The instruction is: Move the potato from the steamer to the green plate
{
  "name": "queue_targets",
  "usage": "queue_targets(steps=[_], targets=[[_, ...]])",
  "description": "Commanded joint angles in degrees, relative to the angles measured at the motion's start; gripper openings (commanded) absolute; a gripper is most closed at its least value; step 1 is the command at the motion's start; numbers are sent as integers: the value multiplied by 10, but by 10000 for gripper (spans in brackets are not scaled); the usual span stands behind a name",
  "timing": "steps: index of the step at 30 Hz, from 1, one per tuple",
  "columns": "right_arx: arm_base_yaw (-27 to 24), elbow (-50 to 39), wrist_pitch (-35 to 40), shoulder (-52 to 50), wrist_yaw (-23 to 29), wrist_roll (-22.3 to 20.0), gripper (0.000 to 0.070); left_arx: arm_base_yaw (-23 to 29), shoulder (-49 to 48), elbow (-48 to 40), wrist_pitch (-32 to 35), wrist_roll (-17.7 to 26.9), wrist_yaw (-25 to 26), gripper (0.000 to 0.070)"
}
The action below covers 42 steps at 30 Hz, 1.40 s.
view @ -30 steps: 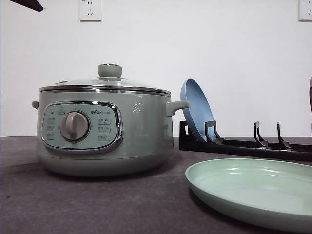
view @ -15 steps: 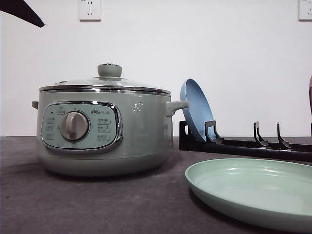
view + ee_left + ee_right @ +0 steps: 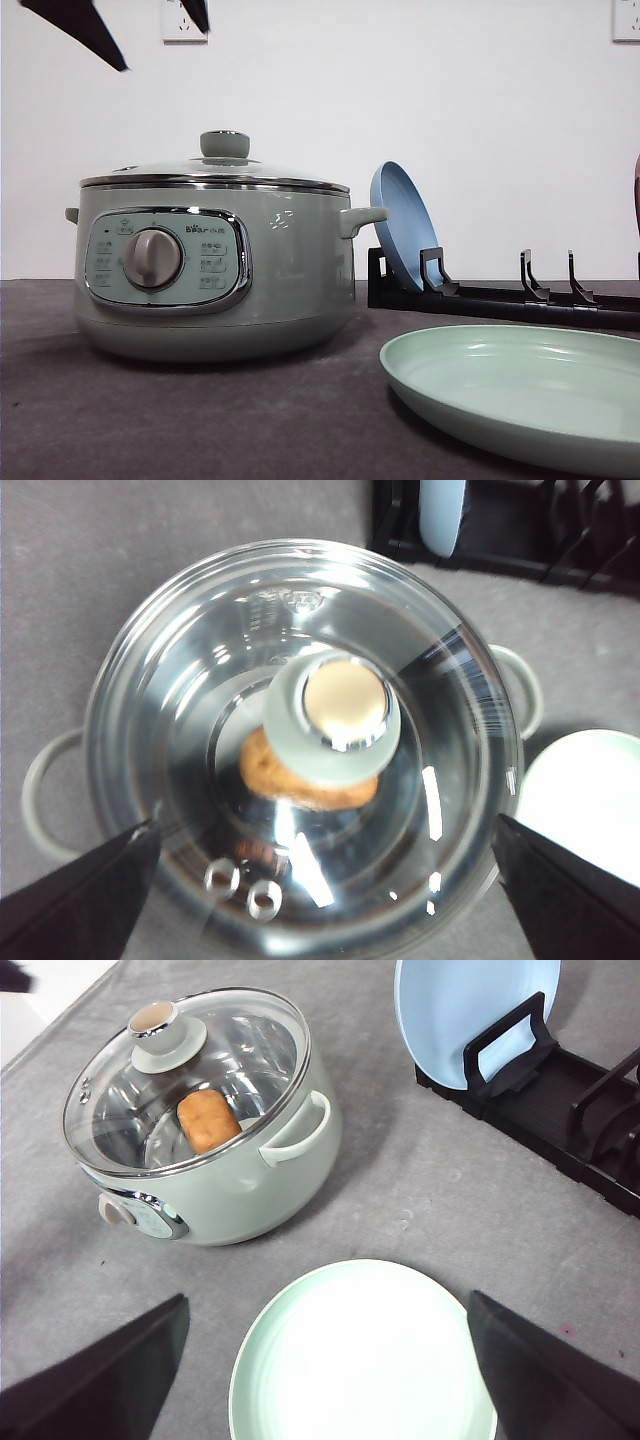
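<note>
- Front view gives us the steamer (image 3: 213, 255) on the dark surface (image 3: 200, 420) with its glass lid (image 3: 215, 172) shut; we take it as our landmark.
- Beside the steamer's handle side, nearer the camera, the green plate (image 3: 520, 395) lies flat and bare on the surface.
- Behind the plate, just past the steamer's side handle, a blue plate (image 3: 402, 222) leans upright in a black rack (image 3: 500, 295).
- We see the potato (image 3: 300, 780) through the glass, lying on the steamer's floor, partly under the lid knob (image 3: 332, 715).
- High above the steamer's lid, the left gripper (image 3: 150, 25) shows two dark fingertips spread apart and holding nothing.
- From the left wrist, that gripper (image 3: 330, 880) looks straight down on the lid, a finger (image 3: 75, 900) out past the rim on each side; the potato sits below the gap, under the closed glass.
- From the right wrist, we see the right gripper (image 3: 325, 1360) spread wide and empty above the green plate (image 3: 360, 1355), apart from the steamer (image 3: 215, 1120) and its potato (image 3: 207, 1120).
</note>
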Motion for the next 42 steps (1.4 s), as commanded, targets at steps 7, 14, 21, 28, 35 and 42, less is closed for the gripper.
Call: queue_targets(steps=[7,14,21,28,35,42], targets=[[2,6,6,2,-2,6,561,-32,93,83,6,18,-9,668],[2,6,5,2,-2,8,561,-42,136,91,7,34,-36,664],[2,6,4,2,-2,7,561,-42,159,91,6,41,-36,656],[2,6,4,2,-1,7,561,-42,176,91,5,48,-36,628],[2,6,4,2,1,7,561,-42,180,91,5,49,-37,518],[2,6,5,2,1,7,561,-44,180,91,4,48,-56,509]])
